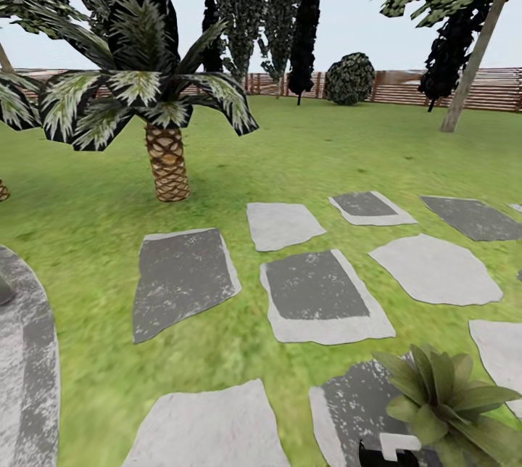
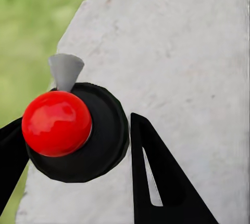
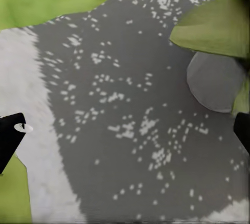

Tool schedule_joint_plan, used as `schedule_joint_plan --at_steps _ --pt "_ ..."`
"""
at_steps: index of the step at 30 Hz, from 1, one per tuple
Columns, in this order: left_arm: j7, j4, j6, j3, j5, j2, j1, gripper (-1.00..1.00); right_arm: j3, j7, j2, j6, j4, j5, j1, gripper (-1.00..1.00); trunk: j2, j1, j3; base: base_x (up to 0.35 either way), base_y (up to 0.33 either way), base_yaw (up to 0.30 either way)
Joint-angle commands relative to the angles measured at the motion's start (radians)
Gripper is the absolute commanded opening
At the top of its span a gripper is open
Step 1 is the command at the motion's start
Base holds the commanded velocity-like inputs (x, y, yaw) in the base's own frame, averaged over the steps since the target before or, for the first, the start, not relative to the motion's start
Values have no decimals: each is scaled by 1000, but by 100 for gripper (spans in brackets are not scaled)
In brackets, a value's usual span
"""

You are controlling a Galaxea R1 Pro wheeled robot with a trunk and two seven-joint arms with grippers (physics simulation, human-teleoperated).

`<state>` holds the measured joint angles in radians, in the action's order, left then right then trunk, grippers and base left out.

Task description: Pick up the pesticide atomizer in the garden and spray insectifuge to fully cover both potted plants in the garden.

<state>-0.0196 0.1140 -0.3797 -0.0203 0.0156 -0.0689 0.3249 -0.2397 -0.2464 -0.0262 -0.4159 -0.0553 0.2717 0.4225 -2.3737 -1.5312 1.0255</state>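
Pesticide atomizer (image 2: 73, 130) sits clamped between your left hand (image 2: 78, 146) fingers above a stepping stone (image 2: 177, 52), so swing its nozzle toward the potted plant (image 1: 446, 394) low right; right hand (image 3: 125, 135) hangs open, empty.

Left gripper (image 2: 78, 177): fingers closed around the spray bottle (image 2: 73, 130). Right gripper (image 3: 127, 130): fingers spread wide apart, holding nothing, pointed down.

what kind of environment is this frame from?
A simulated garden, by the look of it: green lawn crossed by grey stepping stones, a scaly-trunked palm, and a slatted brown wooden fence with trees along the back. A small potted plant sits nearby.
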Motion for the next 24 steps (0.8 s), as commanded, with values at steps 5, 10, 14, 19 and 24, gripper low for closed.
schedule_joint_plan --at_steps 5,10,14,19,24 --pt "-3 -1 -4 -2 1 -1 0 -100 -7 -4 0 -3 2 11 1 100 0 0 7 -89 0 -208" --pt "-3 -1 -4 -3 1 0 -4 -100 -7 -4 0 -3 2 11 1 100 0 0 13 -316 -32 -208" --pt "-3 -1 -4 -3 1 0 -5 -100 -7 -4 0 -3 2 11 1 100 0 0 18 -336 -72 -208" --pt "-3 -1 -4 -3 1 0 -6 -100 -7 -4 0 -3 2 11 1 100 0 0 24 -308 -131 -209" --pt "-3 -1 -4 -2 1 0 -6 -100 -7 -4 0 -3 2 11 1 100 0 0 29 -282 -167 -235"
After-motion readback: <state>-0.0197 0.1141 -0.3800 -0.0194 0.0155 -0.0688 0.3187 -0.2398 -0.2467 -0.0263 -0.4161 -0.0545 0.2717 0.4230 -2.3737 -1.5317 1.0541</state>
